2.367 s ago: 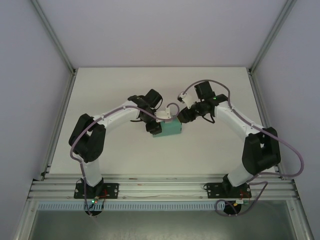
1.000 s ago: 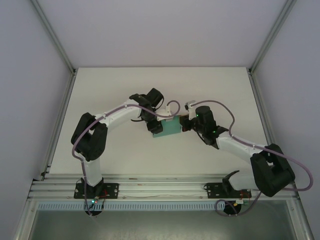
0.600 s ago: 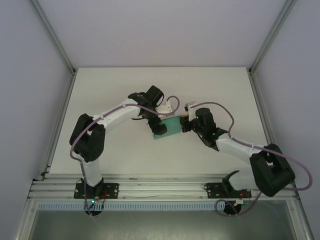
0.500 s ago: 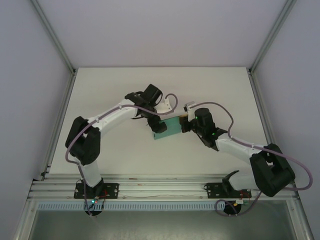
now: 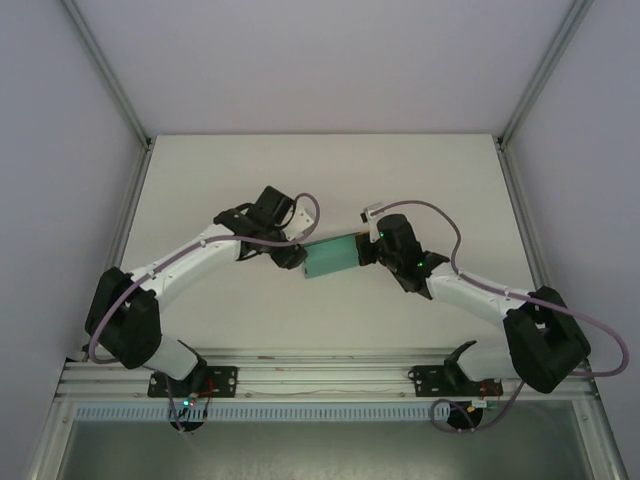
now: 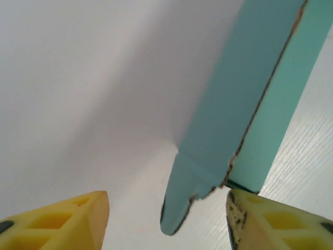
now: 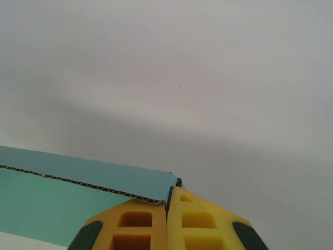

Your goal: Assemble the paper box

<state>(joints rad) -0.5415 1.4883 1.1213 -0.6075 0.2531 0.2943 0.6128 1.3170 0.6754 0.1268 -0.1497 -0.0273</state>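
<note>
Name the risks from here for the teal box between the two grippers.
1. The right gripper is shut on just one corner of the paper box. The thin card could slip out or tear there.
2. The left gripper stands open around the box's narrow end, which sits close to one finger. Closing off-centre might crease or crush that end instead of folding it cleanly.
</note>
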